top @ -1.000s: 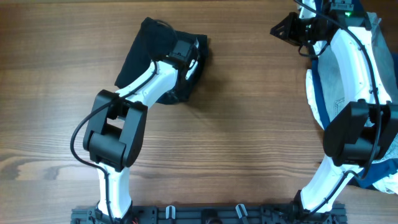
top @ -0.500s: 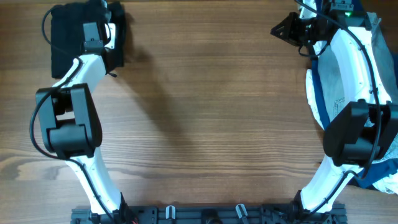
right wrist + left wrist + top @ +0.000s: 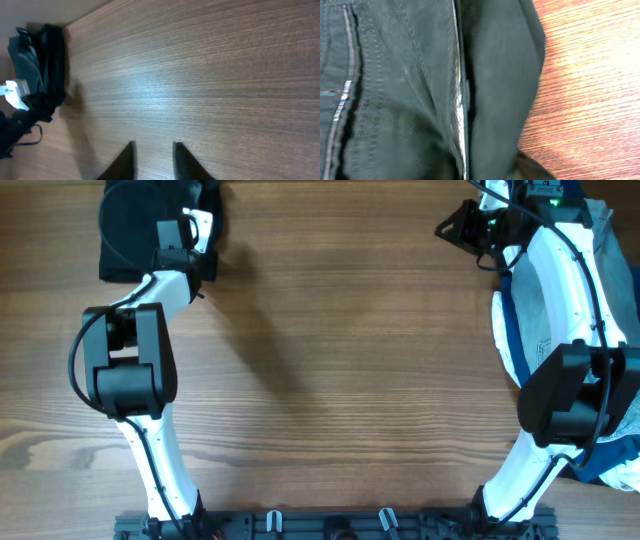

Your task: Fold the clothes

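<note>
Black shorts sit bunched at the far left corner of the counter, partly cut off by the top edge of the overhead view. The left arm is stretched out to that corner, with the left claw right over the right side of the shorts.

Left wrist view: dark fabric of the shorts fills most of the frame. Stitched seams run top to bottom and a thin pale strip shows along one folded edge. Bare wood of the counter shows on the right. A dark blurred bit shows at the bottom edge, but the fingers are not clearly seen, so I cannot tell whether the left claw is parted or clamped.

The right claw is at the far right of the counter, well apart from the shorts and pointing toward them. In the right wrist view the right claw has its two dark fingertips parted, with plain wood in the gap and nothing held. In that same view the shorts are a dark heap far off by the counter's edge.

A white and blue pile of clothes lies under the right arm at the right edge. More blue cloth is at the near right corner.
</note>
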You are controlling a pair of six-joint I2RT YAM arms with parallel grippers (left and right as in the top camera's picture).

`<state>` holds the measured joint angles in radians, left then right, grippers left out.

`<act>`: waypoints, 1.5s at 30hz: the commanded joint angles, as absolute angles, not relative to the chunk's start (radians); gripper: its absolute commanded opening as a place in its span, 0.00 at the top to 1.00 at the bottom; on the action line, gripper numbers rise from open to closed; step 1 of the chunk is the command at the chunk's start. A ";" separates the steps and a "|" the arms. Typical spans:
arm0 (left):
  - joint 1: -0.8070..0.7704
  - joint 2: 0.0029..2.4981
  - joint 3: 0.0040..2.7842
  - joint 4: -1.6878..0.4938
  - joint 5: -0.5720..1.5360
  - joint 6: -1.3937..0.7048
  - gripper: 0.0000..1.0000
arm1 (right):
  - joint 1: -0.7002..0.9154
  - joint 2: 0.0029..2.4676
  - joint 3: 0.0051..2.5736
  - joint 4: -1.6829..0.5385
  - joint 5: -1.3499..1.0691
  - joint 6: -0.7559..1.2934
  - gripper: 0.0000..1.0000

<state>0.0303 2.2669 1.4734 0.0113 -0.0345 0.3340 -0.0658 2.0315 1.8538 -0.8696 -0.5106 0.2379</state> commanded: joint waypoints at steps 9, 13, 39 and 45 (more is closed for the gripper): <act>0.008 2.041 1.461 -0.011 -0.086 0.262 0.13 | -0.063 2.042 1.851 -0.847 -0.493 0.236 0.47; 0.039 2.098 1.460 0.062 -0.015 0.261 0.07 | -0.062 2.042 1.851 -0.854 -0.493 0.238 0.47; 0.380 2.464 1.461 0.453 0.095 0.068 0.02 | -0.030 2.042 1.851 -0.890 -0.452 0.236 0.44; 0.302 2.468 1.461 0.416 0.115 0.403 0.02 | -0.029 2.042 1.851 -0.891 -0.451 0.236 0.44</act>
